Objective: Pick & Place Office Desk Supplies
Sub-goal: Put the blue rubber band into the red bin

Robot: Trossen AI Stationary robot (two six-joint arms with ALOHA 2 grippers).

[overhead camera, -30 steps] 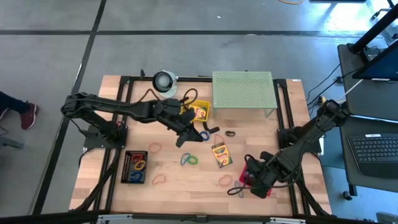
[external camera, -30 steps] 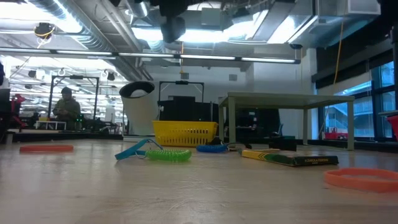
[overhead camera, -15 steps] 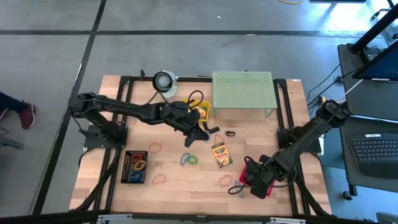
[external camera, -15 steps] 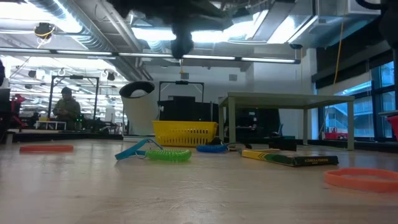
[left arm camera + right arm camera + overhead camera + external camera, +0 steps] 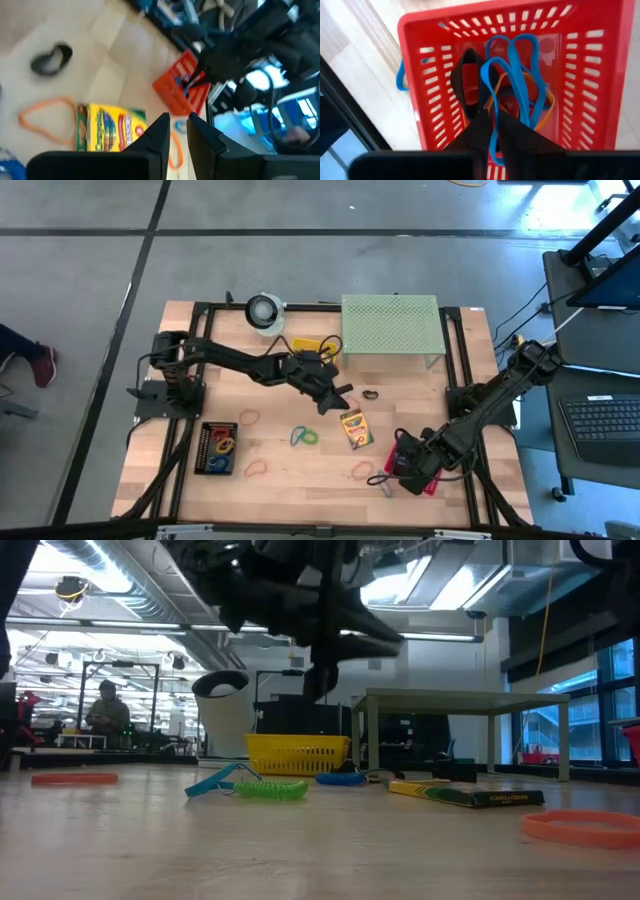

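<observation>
Left gripper (image 5: 338,395) hovered mid-table, fingers nearly closed, empty; crayon box (image 5: 354,428) lay just beside; right gripper (image 5: 492,120) pinched blue rubber band (image 5: 515,75) inside red basket (image 5: 425,65).

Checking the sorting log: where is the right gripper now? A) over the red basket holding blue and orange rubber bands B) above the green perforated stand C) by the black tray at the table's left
A: the right wrist view shows the right gripper directly over the red basket, with blue rubber bands and an orange band inside.
</observation>
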